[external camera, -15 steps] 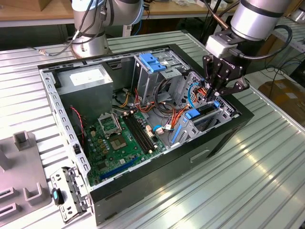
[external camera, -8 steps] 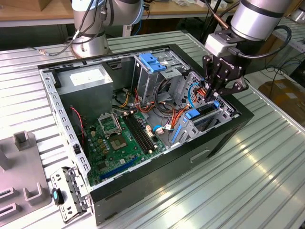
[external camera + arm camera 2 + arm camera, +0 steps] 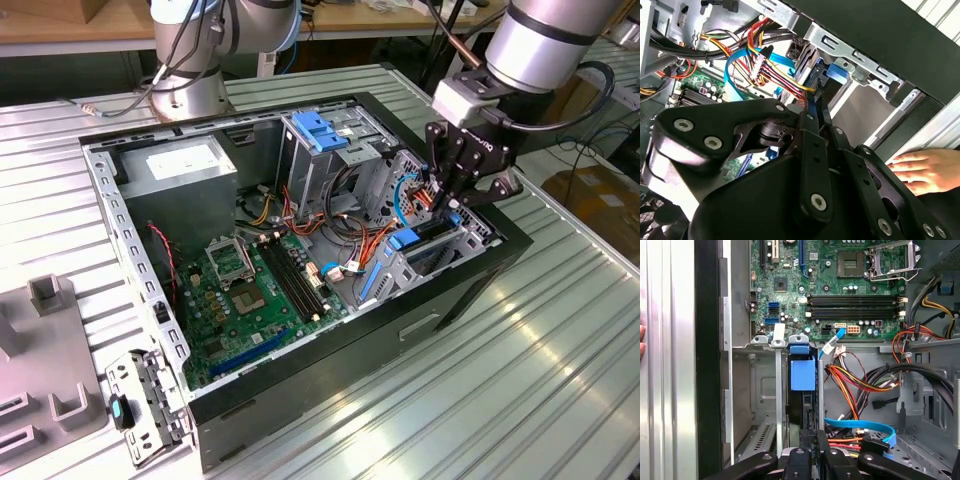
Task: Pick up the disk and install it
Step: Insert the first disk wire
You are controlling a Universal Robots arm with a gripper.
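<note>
The gripper (image 3: pixel 452 205) hangs over the case's (image 3: pixel 300 375) corner at the exterior view's right, jaws narrow, pinching the upper edge of the disk (image 3: pixel 803 390); the disk stands on edge in the bay beside the case wall, its blue frame tab uppermost; a hand (image 3: pixel 922 170) rests outside the case.

Disk (image 3: pixel 802 390) on edge in case bay, blue-framed.
</note>
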